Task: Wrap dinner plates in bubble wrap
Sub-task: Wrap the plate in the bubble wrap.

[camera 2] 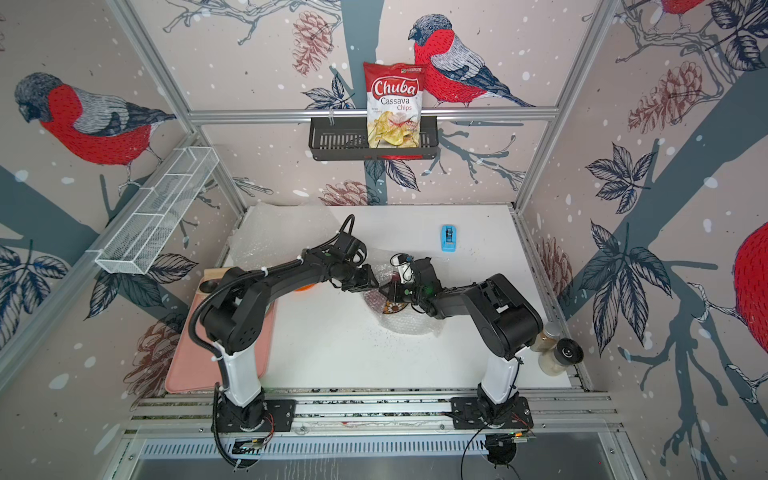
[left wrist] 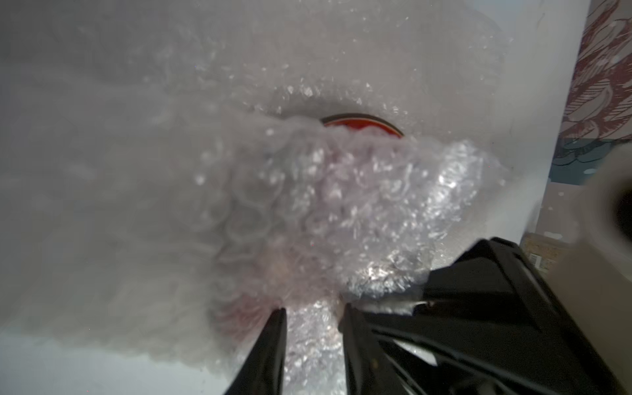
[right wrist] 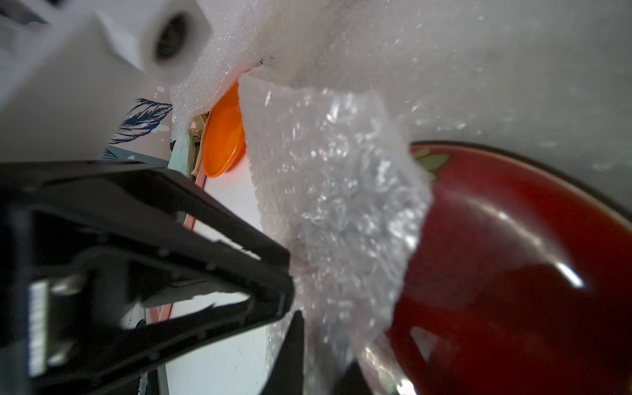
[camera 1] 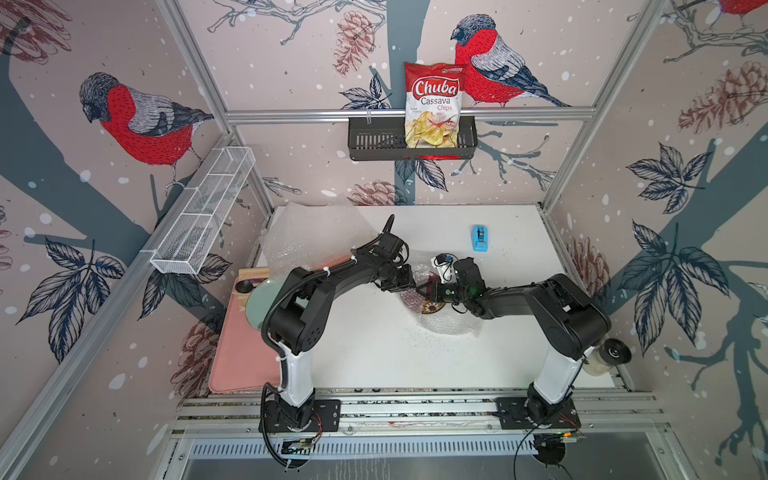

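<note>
Left gripper (left wrist: 313, 307), right gripper (camera 1: 426, 290) straddle clear crinkly bubble wrap (right wrist: 342, 205) on the dark-red flowered round plate (right wrist: 513, 256), grip unclear. Looks mid-fold, and next it probably needs pulling across.

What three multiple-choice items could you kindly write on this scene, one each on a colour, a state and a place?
1. The tape dispenser on the white table is: A green; B blue; C yellow.
2. The dark red flowered plate is: A bare; B partly under bubble wrap; C wholly hidden.
3. The Chuba cassava chips bag is: A flat on the table; B under the bubble wrap; C upright in the black wall basket.
Answers: 1 B, its body is plainly blue in both top views. 2 B, the right wrist view shows wrap over one side and bare red glaze beside it. 3 C, it stands in the basket on the back wall.
</note>
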Motion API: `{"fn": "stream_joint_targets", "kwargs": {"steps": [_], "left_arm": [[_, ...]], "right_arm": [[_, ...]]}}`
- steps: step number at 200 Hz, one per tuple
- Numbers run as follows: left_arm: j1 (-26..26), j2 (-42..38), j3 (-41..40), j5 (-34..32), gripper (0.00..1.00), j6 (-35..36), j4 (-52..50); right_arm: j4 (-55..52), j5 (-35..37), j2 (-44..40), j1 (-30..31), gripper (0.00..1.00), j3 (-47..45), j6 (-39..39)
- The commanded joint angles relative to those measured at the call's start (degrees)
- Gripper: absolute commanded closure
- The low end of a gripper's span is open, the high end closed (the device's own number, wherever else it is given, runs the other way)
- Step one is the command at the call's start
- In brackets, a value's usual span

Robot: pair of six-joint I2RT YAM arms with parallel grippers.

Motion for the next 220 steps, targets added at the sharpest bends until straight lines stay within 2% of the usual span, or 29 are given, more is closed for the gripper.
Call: {"fn": "stream_joint_targets", "kwargs": {"steps": [1,22,48,59,76,85,103,146,154,168,175,182,204,220], "left_arm": [[-0.80,3.03,2.74,1.09,0.68,0.92,-0.27],[-1.15,4.51,3.87,1.56,0.68,0.59,-0.27],[-1.29,5.14,3.74,1.62,0.68,0.27,-0.43],[-1.37,5.24,3.48,1.80,0.68,0.17,-0.32],[-1.36,5.33,2.68,1.85,0.68,-0.18,-0.20],[-1.37,5.33,2.26,1.51,0.68,-0.43,-0.37],[-1.37,4.78,1.11,0.69,0.69,-1.05,-0.50],[-1.37,1.47,-3.22,-0.49,0.69,-3.29,1.48],[-1.35,1.67,-3.29,-1.03,0.69,-3.29,1.39],[-1.29,2.84,-2.98,-2.33,0.69,-3.22,0.88],[-1.28,3.64,-2.89,-2.87,0.69,-3.26,0.85],[-1.09,4.40,-2.76,-3.40,0.69,-3.46,0.76],[-0.79,5.77,-2.27,-3.62,0.71,-4.12,0.62],[-0.29,5.68,-2.94,-3.97,0.71,-5.19,1.44]], "right_arm": [[-4.00,2.14,-3.52,-1.52,0.55,0.42,-2.71],[-10.18,7.20,-7.96,-4.48,0.40,0.86,-3.93],[-21.46,16.01,-6.08,-7.50,0.38,5.35,-5.00],[-24.26,17.63,-3.83,-7.89,0.44,7.21,-5.44],[-28.10,15.56,0.02,-8.00,0.67,11.03,-6.59],[-28.92,13.92,1.78,-7.72,0.74,12.19,-7.08],[-28.86,10.65,3.92,-6.25,0.79,13.25,-8.49],[-28.79,6.28,6.05,-2.57,0.83,16.05,-11.84],[-28.32,7.23,5.12,-2.90,0.79,16.05,-11.98],[-29.07,10.58,2.56,-3.46,0.62,16.05,-14.28],[-30.20,12.72,0.56,-3.34,0.47,15.61,-17.57],[-30.97,14.38,-1.80,-2.95,0.39,14.57,-20.94],[-31.77,22.57,-11.22,1.62,0.23,8.39,-31.90],[-33.19,26.41,-16.59,5.75,0.22,4.30,-38.62]]}}
